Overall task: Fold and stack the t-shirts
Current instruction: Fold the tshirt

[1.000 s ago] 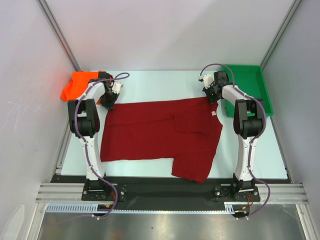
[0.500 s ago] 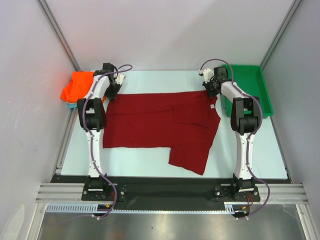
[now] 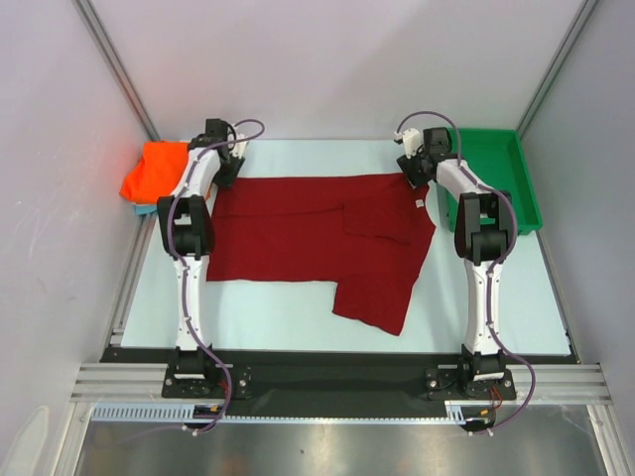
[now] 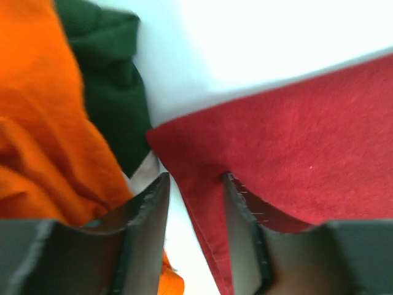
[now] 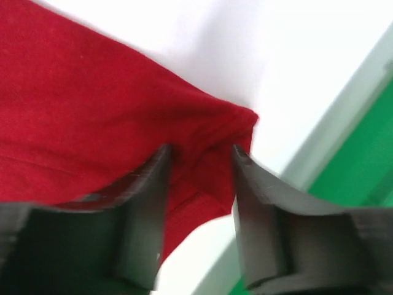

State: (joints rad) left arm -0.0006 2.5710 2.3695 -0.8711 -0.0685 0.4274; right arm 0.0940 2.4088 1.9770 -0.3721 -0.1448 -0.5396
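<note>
The maroon t-shirt [image 3: 317,238] lies spread across the table, one flap folded over on its right half and a lower corner hanging toward the near edge. My left gripper [image 3: 224,167] is at its far left corner, my right gripper [image 3: 415,173] at its far right corner. In the left wrist view the left gripper [image 4: 195,179] is open, with the maroon hem [image 4: 307,135] lying loose between the fingers. The right gripper [image 5: 201,152] is also open over a bunched maroon corner [image 5: 80,110]. The orange t-shirt [image 3: 154,171] is bunched at the far left, with a teal edge [image 3: 144,209] showing beneath it.
A green plastic tray [image 3: 526,188] stands at the far right, close beside my right gripper; its wall [image 5: 362,160] shows in the right wrist view. Dark green cloth [image 4: 116,92] lies beside the orange t-shirt [image 4: 43,123], just left of my left gripper.
Both arms reached toward the back of the table, dragging the maroon t-shirt's far edge with them. Both grippers, shut on its corners before, have opened.
</note>
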